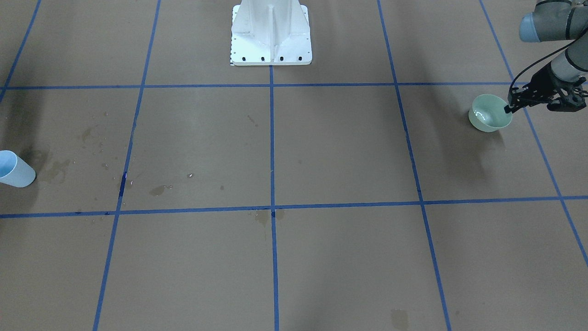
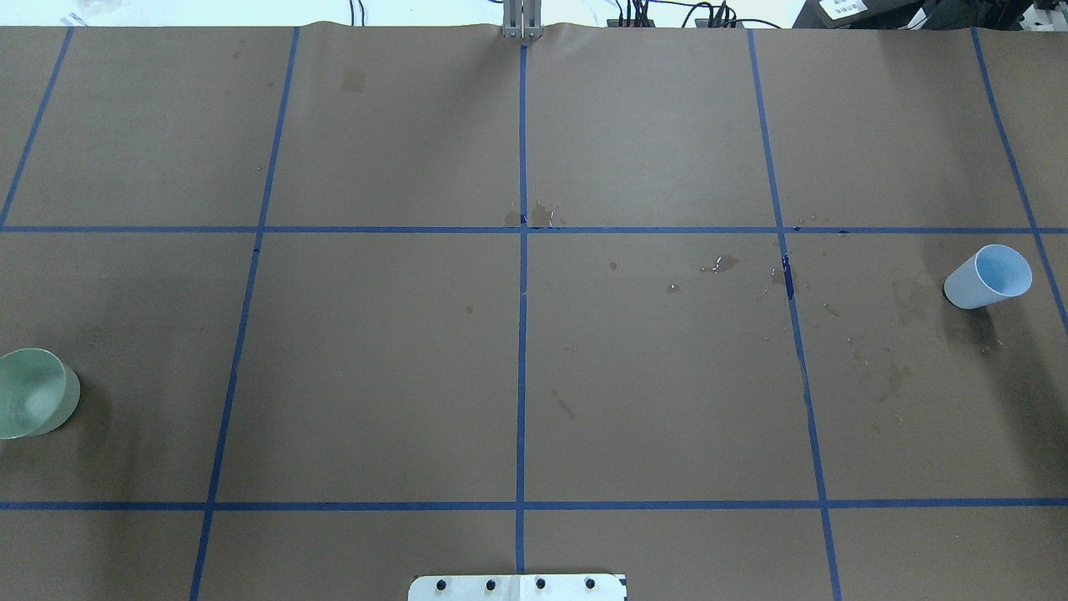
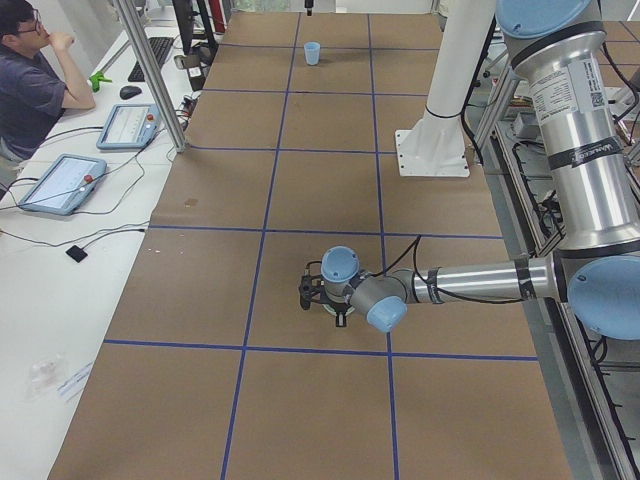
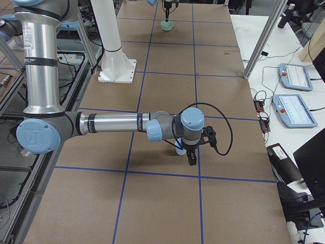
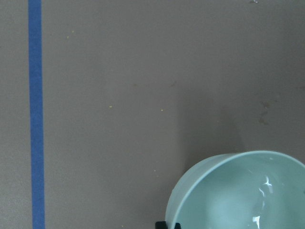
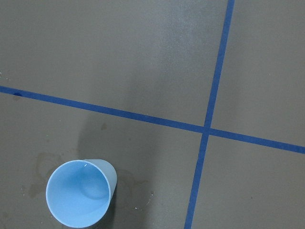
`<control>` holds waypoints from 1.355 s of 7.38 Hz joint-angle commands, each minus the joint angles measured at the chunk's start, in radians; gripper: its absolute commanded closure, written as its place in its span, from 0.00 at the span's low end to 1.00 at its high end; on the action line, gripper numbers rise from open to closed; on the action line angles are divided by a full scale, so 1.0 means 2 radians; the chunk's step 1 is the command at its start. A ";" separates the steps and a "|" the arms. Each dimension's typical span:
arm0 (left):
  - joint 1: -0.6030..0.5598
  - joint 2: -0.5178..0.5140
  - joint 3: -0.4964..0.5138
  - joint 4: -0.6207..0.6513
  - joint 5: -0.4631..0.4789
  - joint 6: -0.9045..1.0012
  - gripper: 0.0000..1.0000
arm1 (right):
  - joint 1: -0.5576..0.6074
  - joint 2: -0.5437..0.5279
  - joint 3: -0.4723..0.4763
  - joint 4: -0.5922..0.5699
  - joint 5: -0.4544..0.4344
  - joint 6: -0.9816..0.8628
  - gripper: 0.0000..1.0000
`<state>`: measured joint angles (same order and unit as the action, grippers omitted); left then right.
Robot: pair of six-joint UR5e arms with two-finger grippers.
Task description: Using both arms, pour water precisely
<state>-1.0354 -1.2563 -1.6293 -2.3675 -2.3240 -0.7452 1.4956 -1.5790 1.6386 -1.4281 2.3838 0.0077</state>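
- Closest to the lens, at the bottom edge of the left wrist view: black tip of the left pincer (image 5: 167,225), right at the rim of one pale green bowl (image 5: 228,191). Clamped on that rim or merely against it: impossible to tell.
- Inside the bowl: the water (image 5: 262,198), a shallow clear pool with white glints.
- Bowl upright on the brown tabletop (image 2: 651,401), far out on the robot's left side, partly cut off by the overhead view's edge.
- Left arm (image 3: 480,280) stretched low over the tabletop toward the bowl. Printed label on its upright tube, letters too small to read.
- One light blue cup (image 6: 78,193), upright, far out on the robot's right side, well apart from the bowl.
- Right pincer (image 4: 192,154) just beside and above the cup, seen only from the side. Apart or together: impossible to tell.
- Right arm (image 4: 117,123) likewise stretched low, with a small label on its upright tube, unreadable.
- Dark wet stains (image 2: 722,263) and droplets scattered between the tabletop's middle and the cup.
- Blue tape lines (image 2: 521,334) in a grid.
- One white pedestal (image 1: 272,32), with four bolts along its near edge.
- Two teach pendants (image 3: 62,183) beside one seated operator (image 3: 30,85).
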 commanded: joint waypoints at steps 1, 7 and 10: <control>0.000 0.004 0.002 -0.004 0.001 0.002 0.19 | 0.000 0.000 0.000 0.000 0.000 0.000 0.01; -0.072 -0.065 -0.022 0.085 -0.026 0.068 0.00 | 0.000 0.003 -0.007 -0.024 0.000 0.001 0.01; -0.144 -0.218 -0.023 0.367 -0.005 0.223 0.00 | 0.005 0.019 -0.002 -0.067 -0.015 0.003 0.01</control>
<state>-1.2574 -1.5646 -1.6749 -1.8765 -2.3525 -0.4327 1.4986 -1.5630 1.6279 -1.5103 2.3615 0.0109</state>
